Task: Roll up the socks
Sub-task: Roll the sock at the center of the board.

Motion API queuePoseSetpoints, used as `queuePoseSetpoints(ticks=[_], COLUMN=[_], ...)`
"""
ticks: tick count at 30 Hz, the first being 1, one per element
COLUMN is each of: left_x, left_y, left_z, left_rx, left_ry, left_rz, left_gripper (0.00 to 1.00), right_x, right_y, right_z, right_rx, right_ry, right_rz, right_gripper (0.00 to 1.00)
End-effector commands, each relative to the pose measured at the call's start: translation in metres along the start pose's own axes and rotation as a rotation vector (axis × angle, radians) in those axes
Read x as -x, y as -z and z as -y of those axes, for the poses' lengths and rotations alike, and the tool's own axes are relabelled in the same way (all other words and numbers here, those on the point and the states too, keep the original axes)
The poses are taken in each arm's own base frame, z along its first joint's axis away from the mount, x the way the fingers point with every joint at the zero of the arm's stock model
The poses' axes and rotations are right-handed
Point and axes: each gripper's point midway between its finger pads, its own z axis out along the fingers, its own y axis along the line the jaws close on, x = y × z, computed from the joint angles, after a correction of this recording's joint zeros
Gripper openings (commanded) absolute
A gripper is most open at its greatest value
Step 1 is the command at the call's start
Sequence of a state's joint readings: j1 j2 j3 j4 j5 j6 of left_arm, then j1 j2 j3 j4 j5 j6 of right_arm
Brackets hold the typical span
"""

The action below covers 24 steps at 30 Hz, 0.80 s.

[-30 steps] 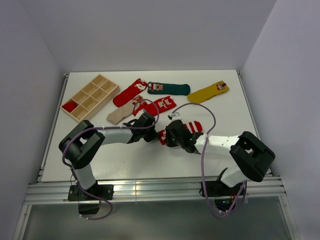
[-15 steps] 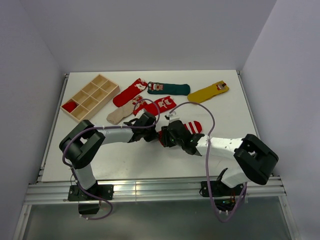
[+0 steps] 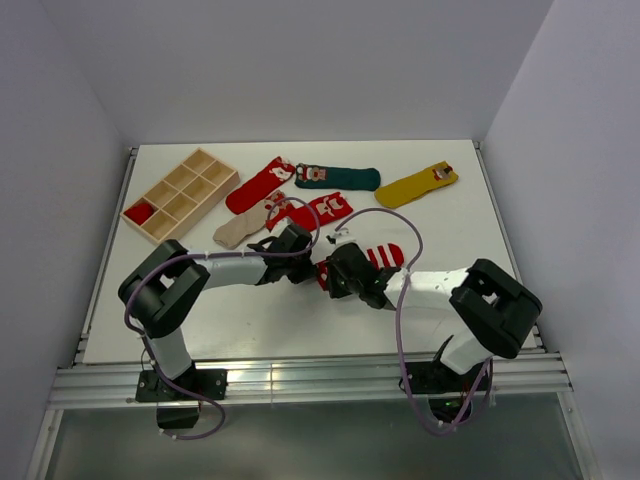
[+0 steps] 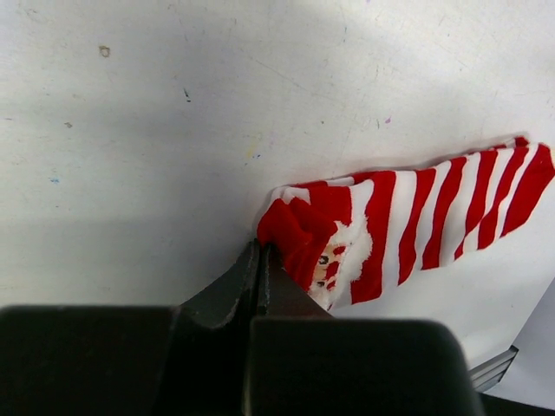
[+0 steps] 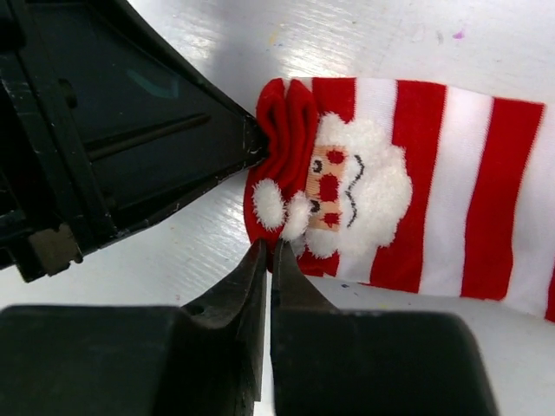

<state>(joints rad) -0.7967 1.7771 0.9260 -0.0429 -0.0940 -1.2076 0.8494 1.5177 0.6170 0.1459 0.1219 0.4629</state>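
Red-and-white striped sock [image 3: 378, 256] with a white-bearded figure patch lies flat near the middle of the white table [image 3: 480, 230], and both arms are right on its cuff end! We see the left gripper [image 4: 262, 253] with its dark fingers pressed together, nipping the bunched red cuff at its very edge. We see the right gripper [image 5: 270, 251] closed up tight too, tips touching the cuff's lower edge just beside the patch, though we cannot tell whether any fabric is caught between them. Farther back we spot the other socks spread out: two red socks with patches, a dark green sock [image 3: 338, 178], a mustard yellow sock [image 3: 417, 185] and a beige sock [image 3: 238, 228], with a compartmented wooden tray [image 3: 180, 195] at the far left.
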Motion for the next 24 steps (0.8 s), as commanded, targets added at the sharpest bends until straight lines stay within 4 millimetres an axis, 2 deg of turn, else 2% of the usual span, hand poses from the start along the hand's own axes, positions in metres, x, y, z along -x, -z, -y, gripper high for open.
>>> queuePoseSetpoints(ticks=[1,3,7,11,12,13,17,21,24], left_x=[-0.007,-0.008,-0.005,-0.003,-0.006,-0.002,-0.001,0.000,-0.001], left_y=[0.006,0.010,0.032,0.048,0.050,0.055,0.061,0.060,0.051], left_z=[-0.035,-0.042,-0.041,-0.037,-0.041,-0.033,-0.030,-0.021,-0.015], left_rx=[0.113,0.114,0.056,-0.040,-0.051,-0.088,-0.146,-0.199,-0.210], left_ry=[-0.034,-0.025,0.021,0.055,0.056,0.058,0.049,0.047,0.044], left_rz=[-0.003,0.005,0.038,0.065,0.064,0.080,0.096,0.099,0.092], left_gripper=[0.02,0.04,0.09,0.25,0.27,0.30,0.40,0.59,0.62], right_x=[0.003,0.000,-0.003,-0.005,-0.008,-0.009,-0.011,-0.008,-0.005], right_y=[-0.003,-0.002,0.004,0.008,0.009,0.008,0.005,0.005,0.005], right_z=[0.000,0.002,0.005,0.006,0.005,0.004,0.003,0.001,0.003], right_rx=[0.048,0.079,0.192,0.303,0.329,0.349,0.428,0.472,0.492], right_ry=[-0.061,-0.102,-0.221,-0.348,-0.373,-0.396,-0.496,-0.547,-0.577], right_rz=[-0.004,-0.017,-0.071,-0.138,-0.158,-0.167,-0.210,-0.232,-0.237], right_gripper=[0.00,0.00,0.00,0.00,0.00,0.00,0.00,0.00,0.00])
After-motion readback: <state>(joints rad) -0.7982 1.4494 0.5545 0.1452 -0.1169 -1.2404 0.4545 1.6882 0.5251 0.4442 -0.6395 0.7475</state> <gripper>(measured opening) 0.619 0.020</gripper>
